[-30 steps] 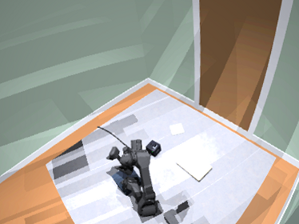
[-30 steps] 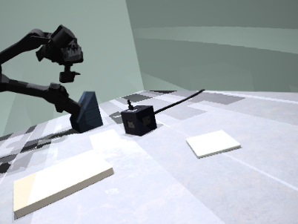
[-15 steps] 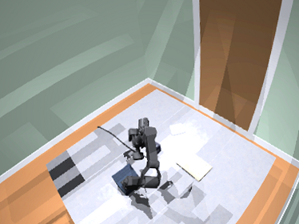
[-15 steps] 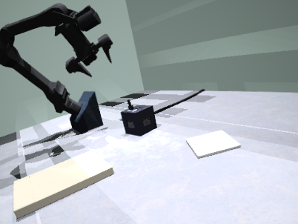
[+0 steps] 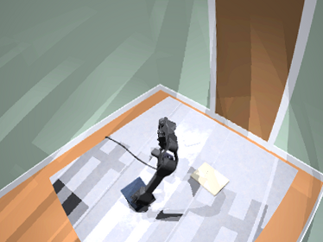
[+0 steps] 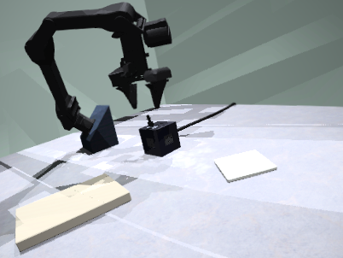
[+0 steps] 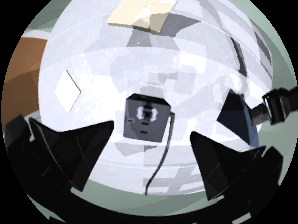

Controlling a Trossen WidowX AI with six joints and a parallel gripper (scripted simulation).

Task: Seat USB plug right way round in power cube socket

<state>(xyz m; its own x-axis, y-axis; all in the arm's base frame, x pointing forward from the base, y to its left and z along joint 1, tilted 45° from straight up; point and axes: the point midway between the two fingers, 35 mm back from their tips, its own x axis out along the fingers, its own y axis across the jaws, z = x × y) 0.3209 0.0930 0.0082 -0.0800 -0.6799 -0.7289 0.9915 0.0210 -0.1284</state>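
Observation:
The dark power cube (image 6: 159,142) (image 7: 132,109) stands upright on the table. A small dark USB plug (image 6: 149,121) (image 7: 147,113) sticks up from its top, leaning slightly in the exterior view. Its orientation and depth are too small to tell. My gripper (image 6: 146,107) (image 7: 153,129) is open and empty, pointing down above the cube. In the wrist view the cube and plug show between the fingers, with the fingers clear of both. In the top view the arm hides the cube.
A black cable (image 5: 129,151) (image 6: 206,117) (image 7: 161,170) runs from the cube. A blue wedge (image 5: 133,189) (image 6: 103,130) (image 7: 232,115) stands by the arm's base. A cream board (image 5: 209,179) (image 6: 72,209) (image 7: 142,15) and a white tile (image 6: 247,166) (image 7: 66,91) lie flat.

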